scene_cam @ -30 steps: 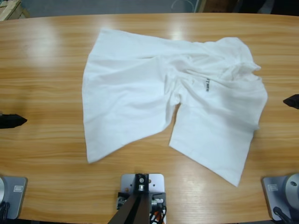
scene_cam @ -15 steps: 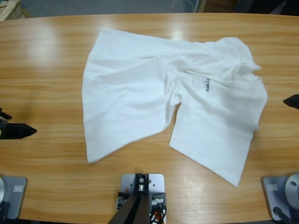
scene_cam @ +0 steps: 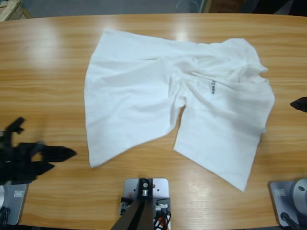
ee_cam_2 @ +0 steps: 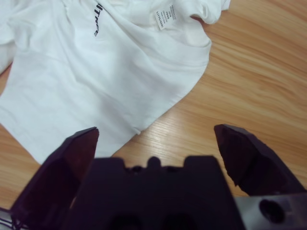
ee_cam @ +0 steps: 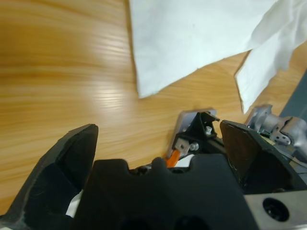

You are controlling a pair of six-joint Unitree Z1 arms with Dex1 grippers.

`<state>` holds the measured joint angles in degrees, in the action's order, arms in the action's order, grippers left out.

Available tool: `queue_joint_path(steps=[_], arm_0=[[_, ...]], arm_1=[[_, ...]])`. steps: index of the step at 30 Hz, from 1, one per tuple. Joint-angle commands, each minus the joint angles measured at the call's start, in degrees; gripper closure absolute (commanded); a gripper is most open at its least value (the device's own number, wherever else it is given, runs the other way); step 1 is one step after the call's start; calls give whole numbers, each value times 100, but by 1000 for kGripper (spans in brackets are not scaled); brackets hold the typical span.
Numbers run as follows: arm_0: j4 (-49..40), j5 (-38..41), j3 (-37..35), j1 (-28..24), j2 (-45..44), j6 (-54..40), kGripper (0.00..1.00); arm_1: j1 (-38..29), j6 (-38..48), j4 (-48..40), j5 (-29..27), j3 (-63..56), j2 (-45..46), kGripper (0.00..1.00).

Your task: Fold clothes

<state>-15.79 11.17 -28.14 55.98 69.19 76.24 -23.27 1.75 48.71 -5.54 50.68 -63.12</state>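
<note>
The wooden bench (scene_cam: 48, 72) fills the high view, pale grain with soft glare patches near its far edge. At the lower left of that frame the left gripper (scene_cam: 57, 154) comes in low over bare wood, its jaws spread with nothing between them; the left wrist view confirms the wide gap and shows the shirt's near corner just ahead. The T-shirt (scene_cam: 144, 100) lies crumpled across the middle and right of the bench, hem corners toward the near edge, a deep notch of bare wood between them, small dark lettering (scene_cam: 212, 86) at the chest. Open wood runs wide along the left and the near edge. At the right edge only a black tip of the right gripper (scene_cam: 300, 103) shows, close beside the shirt; its wrist view alone shows jaws spread, empty, and a neck label (ee_cam_2: 163, 17). Beyond the far edge, a strip of grey floor (scene_cam: 96, 6).
</note>
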Motion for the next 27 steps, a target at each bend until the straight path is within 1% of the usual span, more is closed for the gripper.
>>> queue_joint_path(steps=[1, 4, 6, 8, 11, 16, 23, 25, 26, 27], arm_0=[[493, -416, 418, 546, 852, 829, 68], [857, -492, 633, 600, 933, 1042, 98], [1199, -493, 643, 739, 1229, 1365, 168], [1423, -536, 679, 880, 1499, 1657, 170], [1911, -599, 775, 1052, 1803, 1806, 170], [2474, -671, 819, 1082, 2229, 1840, 170], [3421, -662, 944, 1082, 2837, 2114, 170], [3574, -652, 991, 1082, 2870, 2153, 174], [3622, -652, 1021, 1082, 2863, 2176, 218], [3644, -652, 1051, 1082, 2867, 2227, 282]], arm_1=[[-63, 71, 23, 36, -5, -113, 13], [-63, 71, 21, 45, -5, -133, 13], [-63, 71, 25, 43, 0, -140, 13], [-63, 71, 25, 45, 0, -136, 13], [-63, 71, 25, 43, 0, -140, 13], [-63, 71, 25, 45, 3, -196, 13], [-63, 71, 34, 43, 12, -231, 13], [-63, 71, 34, 43, 21, -273, 13], [-63, 71, 39, 39, 21, -289, 13], [-63, 71, 43, 37, 28, -312, 13]])
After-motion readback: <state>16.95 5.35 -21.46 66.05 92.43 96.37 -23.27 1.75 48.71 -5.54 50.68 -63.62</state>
